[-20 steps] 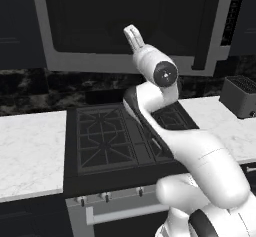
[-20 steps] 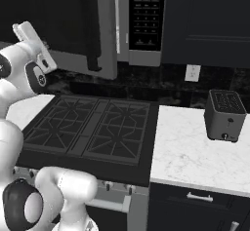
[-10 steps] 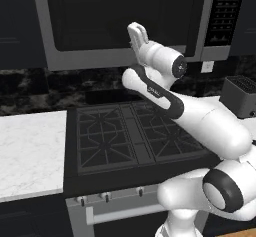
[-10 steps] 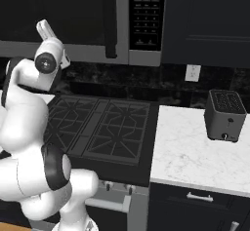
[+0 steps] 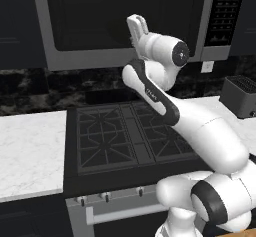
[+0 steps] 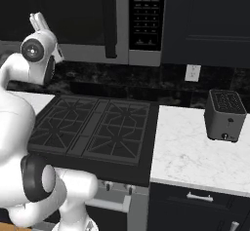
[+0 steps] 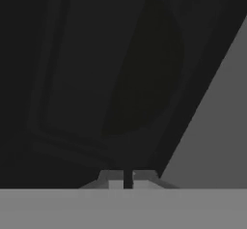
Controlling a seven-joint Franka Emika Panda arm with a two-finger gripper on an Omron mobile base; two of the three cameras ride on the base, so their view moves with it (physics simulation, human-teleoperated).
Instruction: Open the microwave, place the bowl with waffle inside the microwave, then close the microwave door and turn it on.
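My arm swung right, claw (image 5: 137, 25) pressed together before the microwave door (image 5: 120, 21), its upright handle bar (image 6: 109, 20) further right.

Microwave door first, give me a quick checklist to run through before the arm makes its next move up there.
1. Microwave door shut against the frame: ok, it looks closed in both base views.
2. Claw raised in front of the dark glass: ok.
3. Claw fingers together, holding nothing: ok, the hand view shows only a thin slit between the tips.
4. Claw lined up with the door handle: not ok, it sits well left of the handle bar.
5. Bowl and waffle inside: cannot tell, the glass is too dark.
6. Toaster clear of the arm: ok, it stands on the counter far to the right.
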